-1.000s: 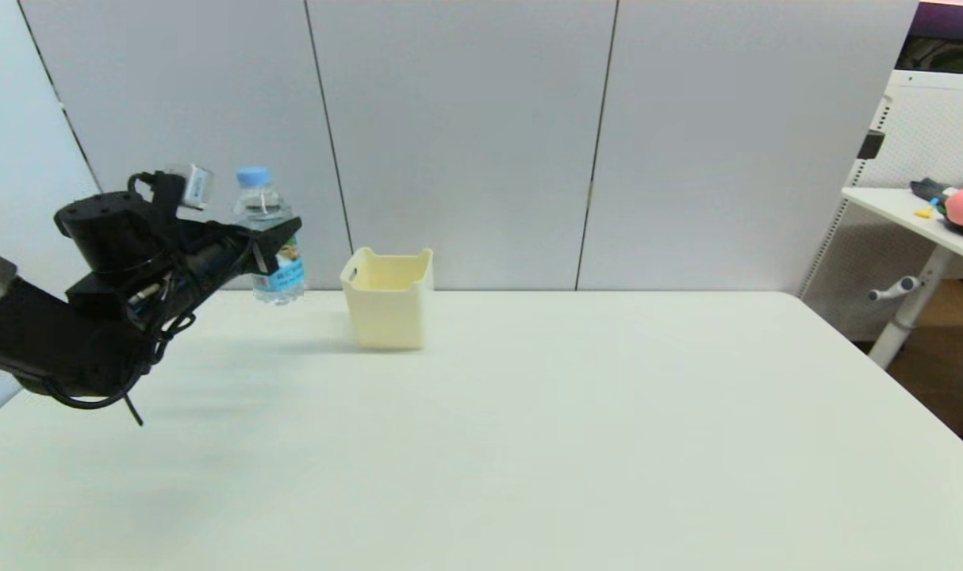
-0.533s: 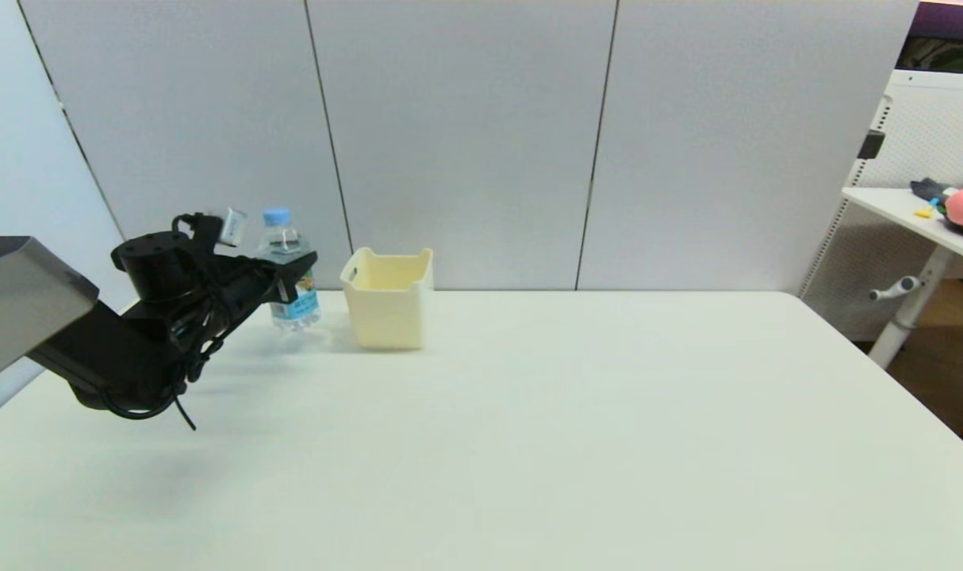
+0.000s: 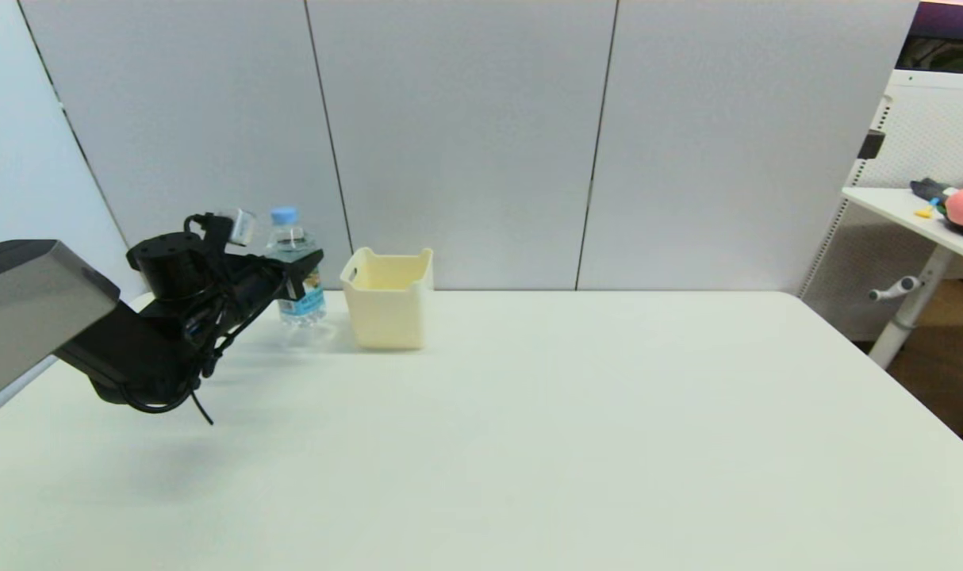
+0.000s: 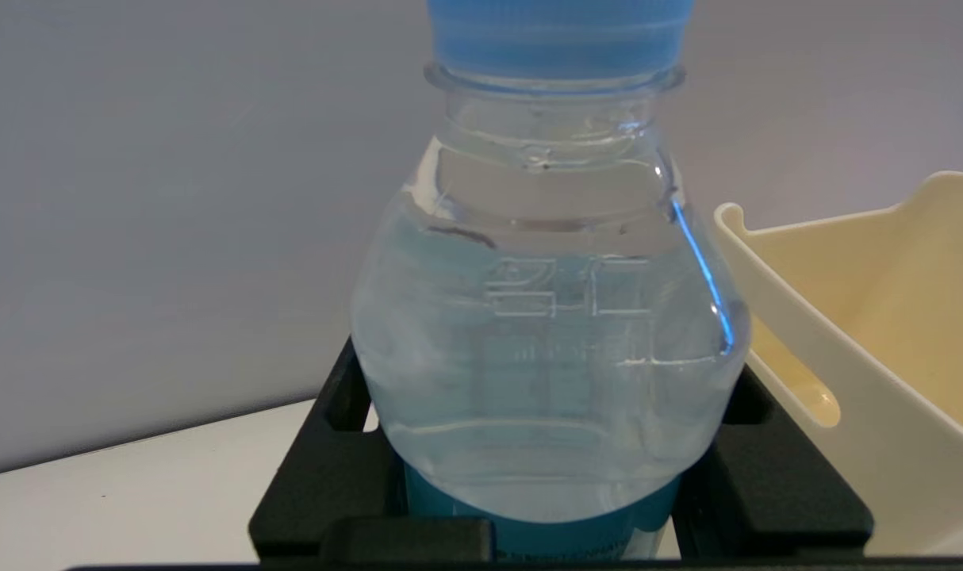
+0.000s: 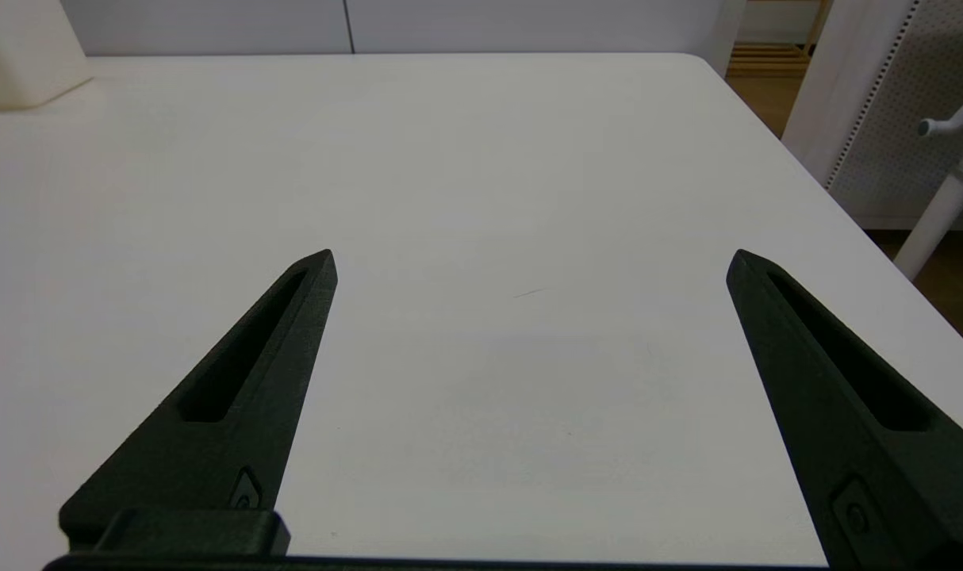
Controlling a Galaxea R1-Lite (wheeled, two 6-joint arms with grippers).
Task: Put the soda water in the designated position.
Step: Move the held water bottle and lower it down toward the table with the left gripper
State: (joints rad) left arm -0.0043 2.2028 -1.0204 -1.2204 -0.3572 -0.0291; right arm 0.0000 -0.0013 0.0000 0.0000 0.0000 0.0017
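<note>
Both left fingers (image 4: 323, 476) clamp soda water (image 3: 297, 270); base hidden; right fingers (image 5: 243, 388) wide.

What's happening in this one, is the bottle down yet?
The left gripper is shut on the soda water, holding it upright near the table's far edge, just left of the cream bin. Its base looks at or very close to the white tabletop, but contact cannot be confirmed. The right gripper is open, idle over bare table.
</note>
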